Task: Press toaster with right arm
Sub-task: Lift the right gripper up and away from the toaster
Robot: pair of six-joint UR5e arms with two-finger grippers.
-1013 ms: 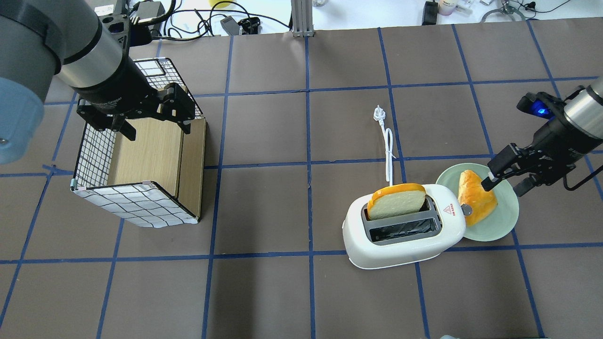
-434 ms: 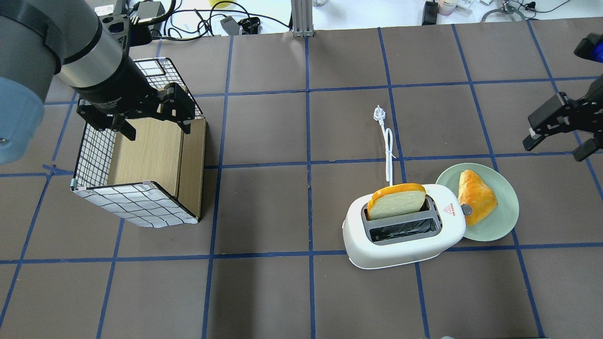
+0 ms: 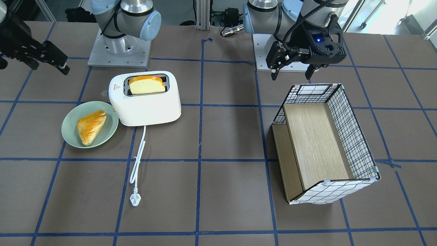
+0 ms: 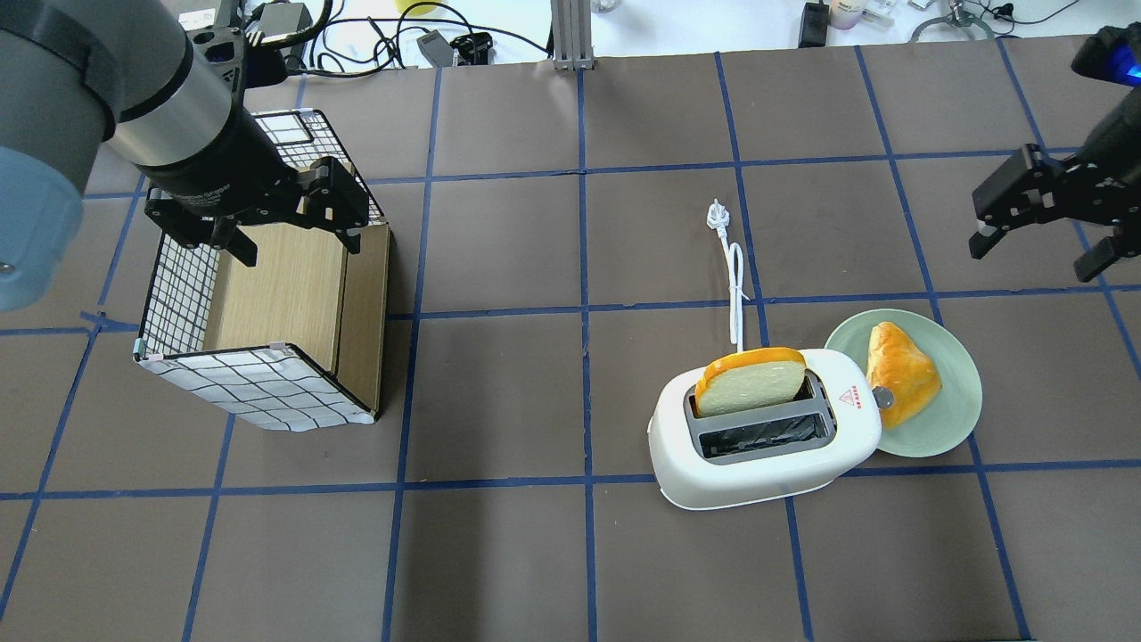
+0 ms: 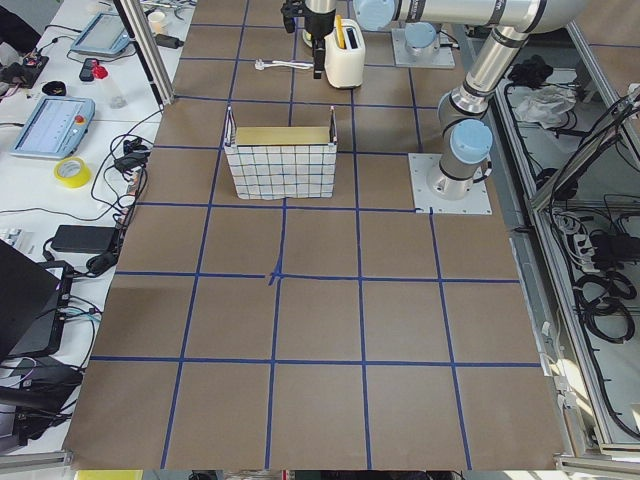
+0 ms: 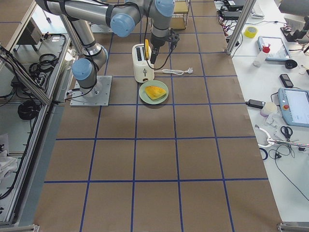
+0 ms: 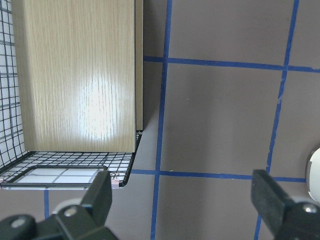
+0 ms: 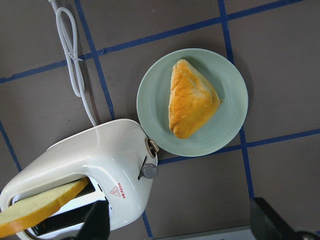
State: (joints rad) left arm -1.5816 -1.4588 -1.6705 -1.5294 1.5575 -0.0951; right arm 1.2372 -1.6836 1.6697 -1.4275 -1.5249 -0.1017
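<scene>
The white two-slot toaster (image 4: 767, 455) stands right of the table's middle, with a slice of toast (image 4: 753, 382) upright in its far slot. Its grey lever knob (image 8: 148, 171) is on the end that faces the plate. It also shows in the front view (image 3: 146, 106). My right gripper (image 4: 1034, 254) is open and empty. It hangs in the air beyond and to the right of the toaster, well apart from it, and its wrist camera looks down on the toaster (image 8: 95, 160). My left gripper (image 4: 299, 250) is open and empty over the checked box (image 4: 258, 383).
A pale green plate (image 4: 949, 428) with a golden pastry (image 4: 900, 370) touches the toaster's lever end. The white cord and plug (image 4: 735, 285) run away from the toaster towards the far side. The checked wire box with a wooden inside stands at the left.
My right gripper has risen from well above the pastry and plate and drawn back, up and to the far right. The left arm, toaster and toast have not moved.
</scene>
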